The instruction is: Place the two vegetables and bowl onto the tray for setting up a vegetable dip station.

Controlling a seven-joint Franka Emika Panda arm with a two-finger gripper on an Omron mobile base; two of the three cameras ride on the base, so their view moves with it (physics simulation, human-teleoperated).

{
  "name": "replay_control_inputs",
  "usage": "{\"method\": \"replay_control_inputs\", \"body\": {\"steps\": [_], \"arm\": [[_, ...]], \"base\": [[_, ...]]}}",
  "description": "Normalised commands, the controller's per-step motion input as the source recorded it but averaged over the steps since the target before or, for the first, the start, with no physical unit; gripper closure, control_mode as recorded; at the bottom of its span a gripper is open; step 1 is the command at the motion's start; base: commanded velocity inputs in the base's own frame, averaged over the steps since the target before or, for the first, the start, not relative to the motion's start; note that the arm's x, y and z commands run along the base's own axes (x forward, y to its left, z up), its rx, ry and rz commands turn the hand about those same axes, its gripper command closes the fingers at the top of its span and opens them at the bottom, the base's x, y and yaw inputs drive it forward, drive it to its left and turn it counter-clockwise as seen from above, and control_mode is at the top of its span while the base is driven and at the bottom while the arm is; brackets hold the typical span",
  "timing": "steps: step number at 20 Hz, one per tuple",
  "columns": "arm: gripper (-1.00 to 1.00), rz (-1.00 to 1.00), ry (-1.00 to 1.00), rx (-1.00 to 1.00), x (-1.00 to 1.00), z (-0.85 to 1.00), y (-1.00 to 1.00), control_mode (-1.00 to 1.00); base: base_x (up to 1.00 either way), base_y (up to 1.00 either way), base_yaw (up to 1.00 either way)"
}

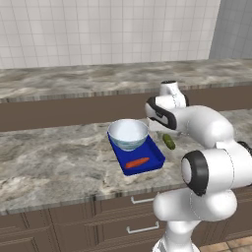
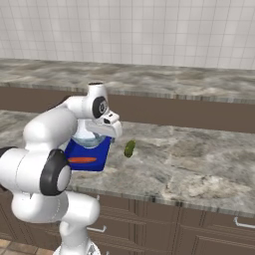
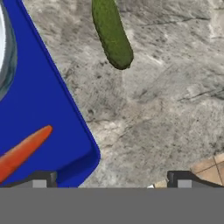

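- The jaws stand released, wide apart and holding nothing, above the marble surface by the tray's corner.
- The blue tray sits near the surface's front edge; the orange carrot lies in its near end.
- The white bowl rests in the tray's far end.
- The green cucumber lies on the surface just beside the tray, outside it.

1. Glossy white rounded arm built of bulbous, smooth shell segments.
2. Black ring bands mark the joints, at nine o'clock on the big elbow ball.
3. Two small dark square-tipped fingers with grey pads.
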Motion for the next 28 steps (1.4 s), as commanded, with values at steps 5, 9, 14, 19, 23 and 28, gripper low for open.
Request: {"method": "replay_control_inputs", "body": {"steps": [5, 9, 14, 19, 23, 28], "arm": [[-1.0, -0.23, 0.06, -0.15, 0.3, -0.02, -0.18, -1.0], [-1.0, -0.19, 0.15, -0.09, 0.34, -0.02, -0.2, -1.0], [-1.0, -0.13, 0.15, -0.02, 0.15, -0.04, -0.24, -1.0], [-1.0, -0.02, 0.06, 0.0, 0.07, -0.05, -0.18, -1.0], [-1.0, 0.0, 0.0, 0.0, 0.01, -0.06, -0.17, -1.0], [-1.0, 0.0, -0.01, 0.0, 0.0, -0.09, -0.11, -1.0]], "base": [[0.0, 0.0, 0.0], [0.0, 0.0, 0.0], [0.0, 0.0, 0.0], [0.0, 0.0, 0.0], [0.0, 0.0, 0.0], [0.0, 0.0, 0.0]]}}
